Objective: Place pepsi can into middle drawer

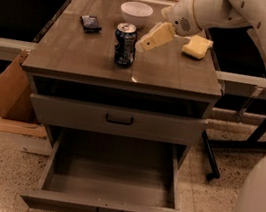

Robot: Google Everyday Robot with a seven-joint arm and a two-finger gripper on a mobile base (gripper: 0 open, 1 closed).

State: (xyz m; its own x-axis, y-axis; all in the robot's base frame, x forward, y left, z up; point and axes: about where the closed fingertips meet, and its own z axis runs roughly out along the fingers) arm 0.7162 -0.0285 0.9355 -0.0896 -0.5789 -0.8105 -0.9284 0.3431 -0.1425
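The reach seems in hand: the pepsi can [125,45] stands upright on the cabinet top [81,53], the gripper [142,43] hovers just beside it, fully open, and next should enclose it, then lower it into the pulled-out middle drawer [105,208]

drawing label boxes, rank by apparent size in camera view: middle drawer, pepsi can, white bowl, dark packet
1. middle drawer
2. pepsi can and white bowl: alike, bowl farther, unranked
3. dark packet
gripper hovers close beside the can
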